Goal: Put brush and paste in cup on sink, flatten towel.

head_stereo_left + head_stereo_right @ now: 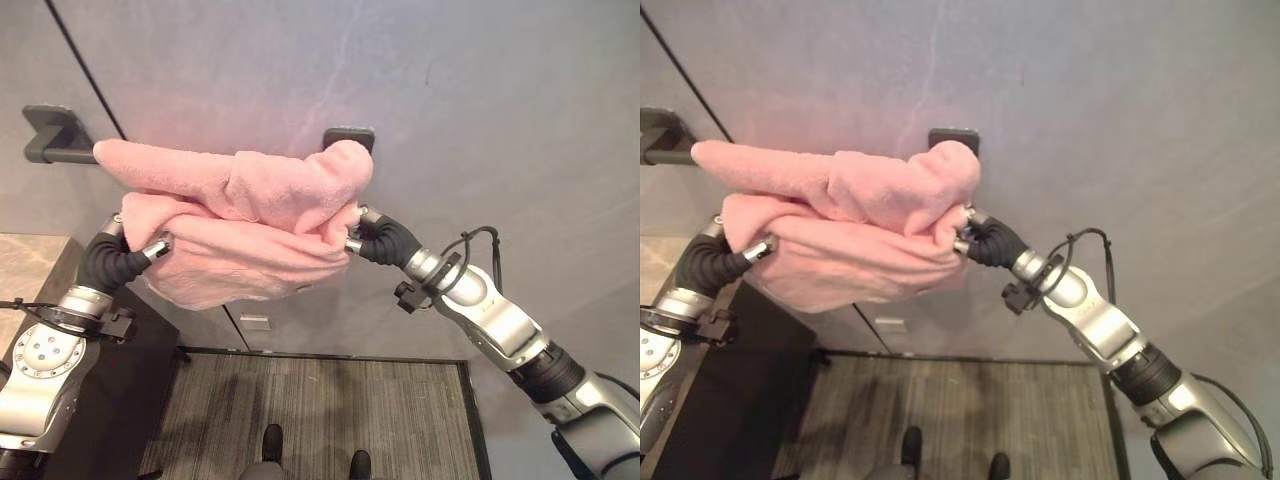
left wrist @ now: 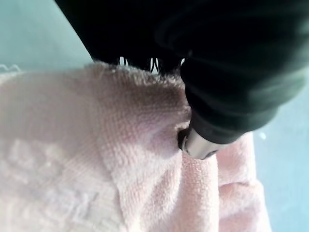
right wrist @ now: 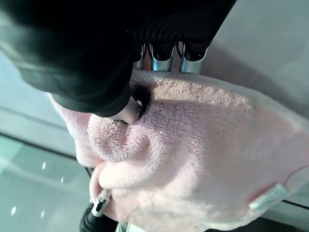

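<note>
Pink terry cloth sits right against our wrist cameras: the towel (image 1: pixel 245 225) is bunched in thick folds over a dark wall-mounted rail (image 1: pixel 55 150), one end of the rail poking out past the cloth on our left and a dark bracket (image 1: pixel 348 134) showing just above the bundle on our right. The towel is crumpled, not flat, with a rolled ridge across the top and a looser pouch sagging below.

We see our left robot hand (image 1: pixel 150 248) pressed into the lower left side of the bundle. In its wrist view one silver digit is sunk into a crease of the fabric, and that robot hand is clenched on the towel.

Our right robot hand (image 1: pixel 965 232) meets the towel at its right end, just under the rolled ridge. In its wrist view the fingers (image 3: pixel 161 59) go over the top edge of the cloth while the thumb digs into a fold beneath them, so this robot hand is pinching the towel.

A grey wall (image 1: pixel 450 100) stands behind, a striped floor (image 1: pixel 320 410) lies below, and a dark bench (image 1: pixel 30 262) with a pale stone top shows at our lower left.
</note>
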Controlling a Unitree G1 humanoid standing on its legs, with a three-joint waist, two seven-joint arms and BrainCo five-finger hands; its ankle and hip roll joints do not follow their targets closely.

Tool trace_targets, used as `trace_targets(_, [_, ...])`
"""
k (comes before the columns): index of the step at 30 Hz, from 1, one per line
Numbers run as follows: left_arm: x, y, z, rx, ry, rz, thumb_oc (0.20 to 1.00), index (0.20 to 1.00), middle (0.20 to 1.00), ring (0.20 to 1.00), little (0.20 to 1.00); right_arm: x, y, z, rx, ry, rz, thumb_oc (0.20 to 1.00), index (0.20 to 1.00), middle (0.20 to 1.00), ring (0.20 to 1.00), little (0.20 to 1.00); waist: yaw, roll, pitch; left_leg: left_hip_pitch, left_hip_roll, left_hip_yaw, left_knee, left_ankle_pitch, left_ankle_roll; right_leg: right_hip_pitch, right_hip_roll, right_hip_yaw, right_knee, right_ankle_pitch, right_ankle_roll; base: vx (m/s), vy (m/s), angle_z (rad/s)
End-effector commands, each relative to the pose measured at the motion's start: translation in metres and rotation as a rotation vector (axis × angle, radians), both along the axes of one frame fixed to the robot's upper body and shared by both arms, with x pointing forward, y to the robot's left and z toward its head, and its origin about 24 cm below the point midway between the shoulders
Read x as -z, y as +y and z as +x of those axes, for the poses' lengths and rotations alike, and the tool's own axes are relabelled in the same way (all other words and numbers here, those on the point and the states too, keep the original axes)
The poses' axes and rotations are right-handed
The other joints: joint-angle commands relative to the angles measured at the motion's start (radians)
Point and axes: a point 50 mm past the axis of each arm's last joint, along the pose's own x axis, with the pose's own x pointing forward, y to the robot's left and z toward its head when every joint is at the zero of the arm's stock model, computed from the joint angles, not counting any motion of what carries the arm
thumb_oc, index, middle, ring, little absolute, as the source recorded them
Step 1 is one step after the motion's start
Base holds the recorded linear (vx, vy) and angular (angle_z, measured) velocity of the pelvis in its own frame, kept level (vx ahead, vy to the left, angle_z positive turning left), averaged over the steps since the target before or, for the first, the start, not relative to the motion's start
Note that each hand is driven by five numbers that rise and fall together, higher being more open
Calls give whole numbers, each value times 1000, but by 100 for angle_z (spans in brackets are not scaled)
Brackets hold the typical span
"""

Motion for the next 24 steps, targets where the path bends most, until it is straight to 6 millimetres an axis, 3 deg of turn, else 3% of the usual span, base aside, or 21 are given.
trace_targets(1, [-34,11,0,-35,-133,34,200,200,200,200,200,-22,15,2,-55,-49,86,200,200,200,200,200,19,-58,1,14,-4,15,2,-54,-27,-20,-108,-11,-2,49,61,-50,-21,43])
trace_targets(8, [1,15,13,-79,-10,-54,200,200,200,200,200,-12,25,6,-47,-19,81,200,200,200,200,200,52,-43,19,-45,-21,-71,2,-25,-39,-15,-114,-96,10,41,55,-31,-6,46])
trace_targets(17, [40,-2,33,-35,146,-86,200,200,200,200,200,2,23,7,10,-5,102,200,200,200,200,200,38,-19,31,-74,-38,-106,2,-13,-39,-33,-130,-131,55,24,54,-4,34,17])
trace_targets(24, [41,-14,38,-8,124,-97,200,200,200,200,200,3,7,0,73,-39,156,200,200,200,200,200,12,-9,30,-73,-43,-106,2,-16,-34,-44,-139,-128,78,14,53,8,22,3])
